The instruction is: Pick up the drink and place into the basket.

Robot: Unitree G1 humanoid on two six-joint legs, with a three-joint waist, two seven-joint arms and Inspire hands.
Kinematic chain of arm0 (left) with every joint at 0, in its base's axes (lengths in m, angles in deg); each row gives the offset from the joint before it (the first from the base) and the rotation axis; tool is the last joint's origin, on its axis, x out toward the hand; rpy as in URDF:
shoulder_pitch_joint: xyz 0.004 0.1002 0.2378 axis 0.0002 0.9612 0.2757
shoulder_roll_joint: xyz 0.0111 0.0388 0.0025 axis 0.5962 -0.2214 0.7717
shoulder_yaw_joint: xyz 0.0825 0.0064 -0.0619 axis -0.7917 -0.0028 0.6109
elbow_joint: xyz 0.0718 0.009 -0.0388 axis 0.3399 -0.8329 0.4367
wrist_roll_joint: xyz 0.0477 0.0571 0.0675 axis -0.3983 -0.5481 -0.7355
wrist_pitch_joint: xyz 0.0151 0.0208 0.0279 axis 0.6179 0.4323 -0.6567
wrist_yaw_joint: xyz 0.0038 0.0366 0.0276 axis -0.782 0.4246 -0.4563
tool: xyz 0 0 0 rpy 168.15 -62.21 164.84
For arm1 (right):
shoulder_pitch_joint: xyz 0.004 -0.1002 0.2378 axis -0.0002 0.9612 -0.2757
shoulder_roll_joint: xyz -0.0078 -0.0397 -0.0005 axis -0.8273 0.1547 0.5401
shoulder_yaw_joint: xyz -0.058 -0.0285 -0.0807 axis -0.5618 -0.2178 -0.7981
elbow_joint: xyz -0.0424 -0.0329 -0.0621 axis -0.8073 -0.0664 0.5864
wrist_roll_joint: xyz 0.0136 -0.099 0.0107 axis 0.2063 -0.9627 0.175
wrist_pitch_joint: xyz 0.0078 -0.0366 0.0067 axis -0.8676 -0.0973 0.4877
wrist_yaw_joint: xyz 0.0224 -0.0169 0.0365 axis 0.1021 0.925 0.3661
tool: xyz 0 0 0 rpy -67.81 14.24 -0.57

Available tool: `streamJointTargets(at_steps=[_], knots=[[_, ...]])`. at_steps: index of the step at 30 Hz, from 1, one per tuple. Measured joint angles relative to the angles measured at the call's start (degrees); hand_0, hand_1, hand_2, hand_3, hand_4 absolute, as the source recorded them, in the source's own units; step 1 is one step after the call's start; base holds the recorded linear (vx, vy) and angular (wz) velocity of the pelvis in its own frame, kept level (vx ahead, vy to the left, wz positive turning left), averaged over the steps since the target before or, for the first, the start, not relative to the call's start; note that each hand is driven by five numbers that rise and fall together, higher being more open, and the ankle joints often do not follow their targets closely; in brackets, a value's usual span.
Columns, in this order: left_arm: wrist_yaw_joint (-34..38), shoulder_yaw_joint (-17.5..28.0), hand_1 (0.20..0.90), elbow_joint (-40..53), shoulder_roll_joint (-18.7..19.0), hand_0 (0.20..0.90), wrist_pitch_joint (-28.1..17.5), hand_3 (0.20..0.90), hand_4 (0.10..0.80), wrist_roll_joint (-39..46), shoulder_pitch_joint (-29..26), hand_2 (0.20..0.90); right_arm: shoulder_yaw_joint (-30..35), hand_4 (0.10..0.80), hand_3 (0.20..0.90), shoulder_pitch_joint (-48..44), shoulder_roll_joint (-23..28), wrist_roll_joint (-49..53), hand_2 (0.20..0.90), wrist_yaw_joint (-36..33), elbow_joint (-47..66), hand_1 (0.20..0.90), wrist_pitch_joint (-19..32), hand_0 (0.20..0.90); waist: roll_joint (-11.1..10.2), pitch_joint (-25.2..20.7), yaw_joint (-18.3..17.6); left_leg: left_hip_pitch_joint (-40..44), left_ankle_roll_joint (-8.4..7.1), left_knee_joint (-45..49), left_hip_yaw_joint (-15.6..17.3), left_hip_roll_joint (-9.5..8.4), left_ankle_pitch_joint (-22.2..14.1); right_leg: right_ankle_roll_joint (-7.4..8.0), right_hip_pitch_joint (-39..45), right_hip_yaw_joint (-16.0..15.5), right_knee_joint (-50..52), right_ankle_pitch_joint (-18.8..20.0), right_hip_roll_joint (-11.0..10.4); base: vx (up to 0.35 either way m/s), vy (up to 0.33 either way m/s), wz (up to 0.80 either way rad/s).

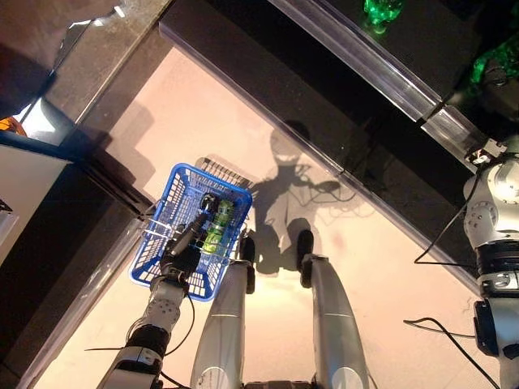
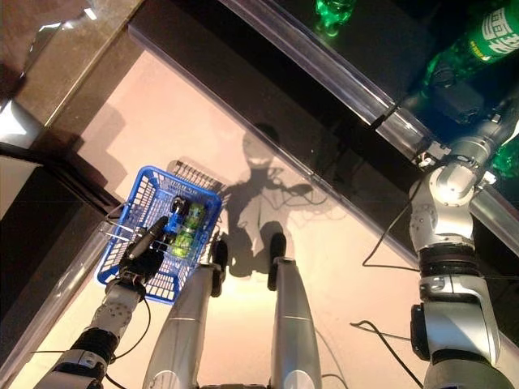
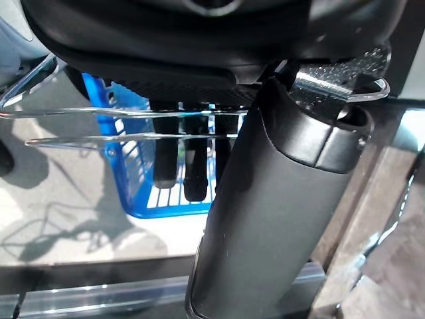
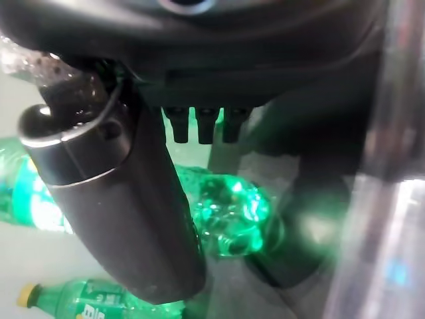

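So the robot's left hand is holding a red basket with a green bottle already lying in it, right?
Not quite: the basket is blue, not red, as the left eye view shows. The rest holds: the left hand grips its wire handle, and a green bottle lies inside.

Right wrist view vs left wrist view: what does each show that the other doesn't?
Only the right wrist view: the right hand reaching at a green bottle, its fingers straight and not curled round it, with more green bottles lying beyond.

Only the left wrist view: the left hand with its fingers hooked through the wire handles of the blue basket above the pale floor.

Shared: each has its own dark hand filling the top, thumb large in front, fingers in a row behind.
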Motion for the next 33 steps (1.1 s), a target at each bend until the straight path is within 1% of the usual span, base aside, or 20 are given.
streamJointTargets(at_steps=[8, 13, 15, 16, 17, 18, 24, 26, 27, 31, 32, 33], knots=[[-0.05, 0.02, 0.3, 0.07, 0.01, 0.3, 0.27, 0.2, 0.1, -0.01, 0.05, 0.3, 0.0, 0.8, 0.9, -1.18, 0.34, 0.15, 0.9, 0.09, -0.06, 0.9, -2.12, 0.9, 0.0, 0.0, 0.88, -0.3, 0.12, 2.29, -0.25, -0.08, -0.99, 0.09, -0.03, -0.08, 1.89, -0.75, -0.06, 0.0, 0.0, 0.0], [-0.68, 0.48, 0.3, 0.18, 0.03, 0.3, 0.58, 0.2, 0.1, -0.01, 0.05, 0.3, 0.01, 0.8, 0.9, -2.71, 0.44, 0.65, 0.9, 0.44, -0.92, 0.9, -2.27, 0.9, 0.0, 0.0, 0.9, -1.0, 0.05, 2.97, -0.44, -0.26, -1.09, 0.07, -0.71, -0.09, 2.76, -1.11, -0.14, 0.005, -0.002, 0.01], [-0.87, 0.58, 0.3, 0.18, 0.03, 0.3, 0.89, 0.2, 0.1, -0.01, -0.02, 0.3, -0.01, 0.572, 0.672, -2.86, 0.44, 1.29, 0.705, 1.0, -0.98, 0.705, -2.68, 0.705, 0.0, 0.0, 0.95, -1.18, 0.03, 3.09, -0.44, -0.37, -1.1, 0.02, -0.99, -0.09, 3.18, -1.31, -0.28, 0.002, -0.003, 0.02], [-0.87, 0.79, 0.3, 0.2, 0.03, 0.3, 1.14, 0.2, 0.1, -0.01, -0.04, 0.3, -0.02, 0.342, 0.442, -3.12, 0.44, 2.44, 0.507, 1.24, -1.37, 0.507, -2.95, 0.507, 0.01, 0.0, 0.97, -1.22, -0.04, 3.25, -0.47, -0.43, -1.15, -0.03, -1.09, -0.1, 3.54, -1.52, -0.35, 0.0, 0.0, 0.0], [-0.88, 1.05, 0.3, 0.22, 0.03, 0.3, 1.28, 0.2, 0.1, -0.01, -0.04, 0.3, -0.02, 0.158, 0.258, -3.35, 0.44, 2.94, 0.349, 1.24, -1.66, 0.349, -2.97, 0.349, 0.01, 0.0, 0.97, -1.31, -0.09, 3.45, -0.52, -0.44, -1.22, -0.07, -1.17, -0.13, 3.75, -1.64, -0.37, 0.0, 0.0, 0.0], [-0.89, 1.2, 0.3, 0.22, 0.03, 0.3, 1.34, 0.2, 0.1, -0.01, -0.04, 0.3, -0.02, 0.1, 0.2, -3.51, 0.44, 2.94, 0.3, 1.24, -1.96, 0.3, -2.97, 0.3, 0.01, 0.0, 0.97, -1.35, -0.11, 3.56, -0.55, -0.43, -1.26, -0.11, -1.2, -0.16, 3.81, -1.68, -0.36, 0.0, 0.0, 0.0], [-1.15, 1.77, 0.3, 0.79, 0.03, 0.3, 1.59, 0.2, 0.1, 0.0, -0.23, 0.3, 0.0, 0.1, 0.2, -4.56, 1.0, 4.13, 0.3, 0.73, -2.93, 0.3, -2.98, 0.3, 0.22, 0.01, 1.24, -3.45, -0.23, 6.25, -0.73, -0.63, -2.01, -0.22, -3.18, -0.31, 6.61, -2.72, -0.56, -0.007, -0.007, 0.03], [-1.21, 2.04, 0.3, 0.78, 0.03, 0.3, 1.65, 0.2, 0.1, 0.0, -0.43, 0.3, -0.01, 0.1, 0.2, -4.82, 1.08, 4.08, 0.3, 0.22, -2.93, 0.3, -2.97, 0.3, 0.4, 0.05, 1.41, -4.22, -0.32, 8.08, -0.74, -0.64, -2.77, -0.36, -3.92, -0.4, 8.22, -3.47, -0.58, 0.071, -0.007, 0.03], [-1.22, 2.1, 0.3, 0.74, 0.04, 0.3, 1.68, 0.2, 0.1, 0.0, -0.46, 0.3, -0.06, 0.1, 0.2, -4.75, 1.08, 4.02, 0.3, 0.06, -2.95, 0.3, -3.02, 0.3, 0.47, 0.03, 1.47, -4.38, 0.07, 8.85, -1.09, -0.7, -3.63, -0.58, -4.07, -0.16, 8.91, -4.2, -0.45, 0.082, -0.011, 0.1], [-1.29, 2.1, 0.3, 1.09, 0.06, 0.3, 1.77, 0.2, 0.1, -0.01, -0.1, 0.3, -0.06, 0.1, 0.2, -4.75, 1.64, 3.35, 0.3, -1.72, -3.0, 0.3, -3.23, 0.3, 1.21, 0.04, 1.81, -5.32, -0.02, 11.94, -1.6, -1.05, -5.23, -0.71, -4.77, -0.06, 11.96, -6.03, -0.19, -0.004, -0.011, 0.06], [-1.33, 2.07, 0.3, 1.19, 0.16, 0.3, 1.77, 0.2, 0.1, -0.01, 0.12, 0.3, -0.03, 0.1, 0.2, -4.74, 1.77, 3.16, 0.3, -2.2, -2.96, 0.3, -3.22, 0.3, 1.39, 0.0, 1.95, -5.68, -0.57, 12.58, -1.8, -1.11, -5.09, -0.37, -5.06, -0.08, 12.48, -5.95, -0.09, -0.089, -0.008, 0.0], [-1.32, 2.0, 0.3, 1.18, 0.28, 0.3, 1.87, 0.2, 0.1, -0.04, 0.56, 0.3, -0.02, 0.1, 0.2, -4.87, 1.97, 2.74, 0.3, -2.73, -2.94, 0.3, -3.22, 0.3, 1.59, 0.02, 2.15, -6.11, -0.72, 13.58, -2.02, -1.26, -5.53, -0.42, -5.51, -0.01, 13.46, -6.35, -0.06, 0.0, 0.0, 0.0]])
